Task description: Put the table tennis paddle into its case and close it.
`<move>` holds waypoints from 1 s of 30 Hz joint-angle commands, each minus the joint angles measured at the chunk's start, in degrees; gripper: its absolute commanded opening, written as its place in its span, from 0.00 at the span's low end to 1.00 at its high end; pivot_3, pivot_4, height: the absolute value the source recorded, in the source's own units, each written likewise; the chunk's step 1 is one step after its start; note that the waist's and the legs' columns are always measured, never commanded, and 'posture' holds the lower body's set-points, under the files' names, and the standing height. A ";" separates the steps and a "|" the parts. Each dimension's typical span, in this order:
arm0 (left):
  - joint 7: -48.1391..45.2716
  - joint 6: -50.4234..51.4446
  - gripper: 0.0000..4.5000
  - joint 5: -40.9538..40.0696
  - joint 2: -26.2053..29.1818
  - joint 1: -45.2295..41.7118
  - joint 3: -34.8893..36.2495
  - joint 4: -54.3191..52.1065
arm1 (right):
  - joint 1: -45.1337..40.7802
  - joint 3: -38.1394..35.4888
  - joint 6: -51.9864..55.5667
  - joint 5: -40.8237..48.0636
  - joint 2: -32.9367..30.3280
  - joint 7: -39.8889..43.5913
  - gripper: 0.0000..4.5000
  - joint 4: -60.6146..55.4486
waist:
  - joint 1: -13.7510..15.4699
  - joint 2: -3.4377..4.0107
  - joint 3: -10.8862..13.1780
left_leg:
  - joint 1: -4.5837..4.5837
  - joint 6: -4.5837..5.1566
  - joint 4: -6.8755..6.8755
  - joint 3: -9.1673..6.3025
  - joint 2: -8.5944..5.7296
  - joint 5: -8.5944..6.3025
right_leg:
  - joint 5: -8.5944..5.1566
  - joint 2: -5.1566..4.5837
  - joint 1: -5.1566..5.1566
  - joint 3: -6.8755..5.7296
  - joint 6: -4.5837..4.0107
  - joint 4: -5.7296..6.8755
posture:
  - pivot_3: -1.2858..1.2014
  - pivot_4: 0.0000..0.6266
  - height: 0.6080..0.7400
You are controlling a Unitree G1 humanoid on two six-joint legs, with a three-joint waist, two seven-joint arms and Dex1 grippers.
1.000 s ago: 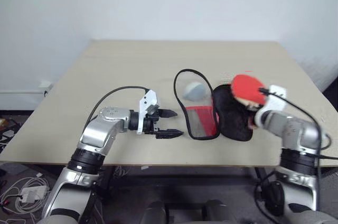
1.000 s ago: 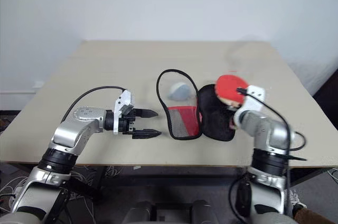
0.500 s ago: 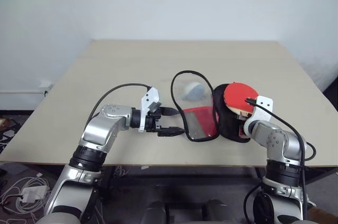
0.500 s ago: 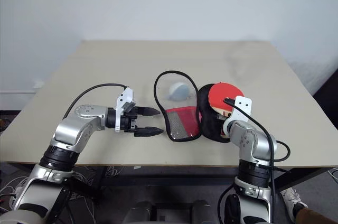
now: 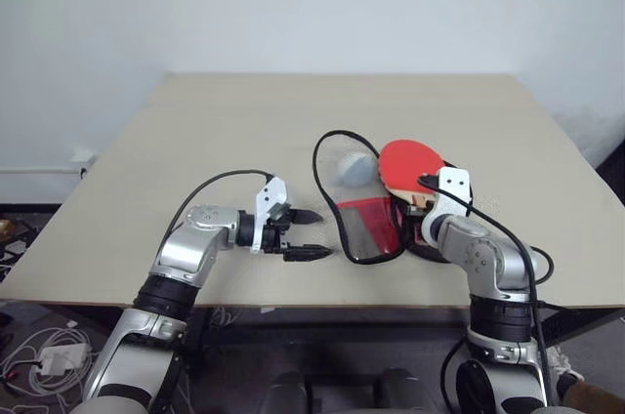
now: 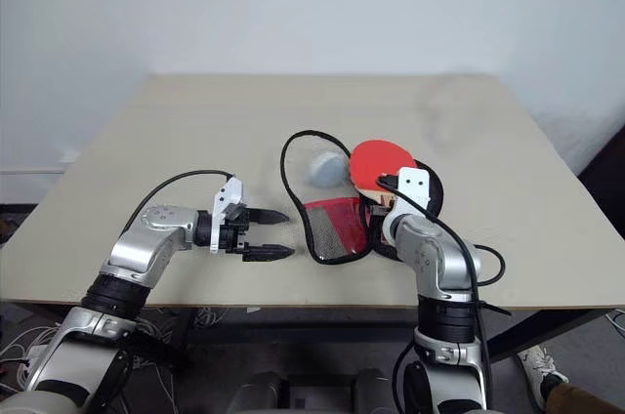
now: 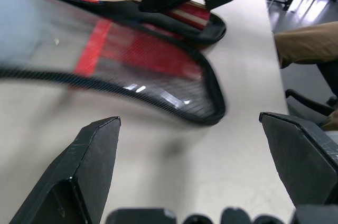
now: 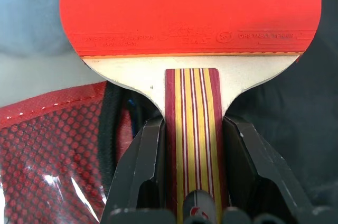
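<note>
Right wrist view, paddle (image 8: 190,10) handle in right gripper (image 8: 191,168), blade pointing away

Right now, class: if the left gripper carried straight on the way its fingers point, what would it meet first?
Most likely the case: the open left gripper points at the near edge of its raised mesh flap, with bare table between. Depth is hard to judge.

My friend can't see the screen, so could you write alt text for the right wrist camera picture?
Two black fingers of the right gripper clamp the striped wooden handle of a table tennis paddle, its round red face pointing away from the camera. Under it lies the open case, with red mesh on one side and black fabric on the other.
</note>
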 commanded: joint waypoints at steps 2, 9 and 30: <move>-1.31 -3.71 1.00 0.54 0.10 -0.68 1.39 1.99 | 0.07 -1.70 -1.99 -0.10 -0.90 0.97 0.26 -1.76 | -0.05 0.00 0.00 | 0.00 0.00 0.00 0.02 0.00 0.00 | 0.00 0.00 -0.01 0.02 0.01 0.00 | 0.52 0.00 1.00; -2.03 -5.11 1.00 1.08 0.12 -0.99 1.42 3.96 | 1.91 -3.63 -1.50 -0.65 -2.80 1.49 0.26 -1.50 | -0.05 0.00 0.00 | 0.01 0.00 -0.01 0.02 0.00 0.00 | 0.00 0.00 -0.02 0.02 0.01 0.01 | 0.52 0.00 1.00; -1.72 -2.45 1.00 -0.25 -1.49 -3.80 2.50 3.07 | 3.92 -2.36 -0.95 -2.24 -0.17 1.37 0.26 2.32 | -0.27 -0.49 -0.30 | 0.21 0.00 0.02 -0.06 0.05 0.00 | -0.02 0.02 0.21 -0.06 0.03 0.02 | 0.52 0.00 1.00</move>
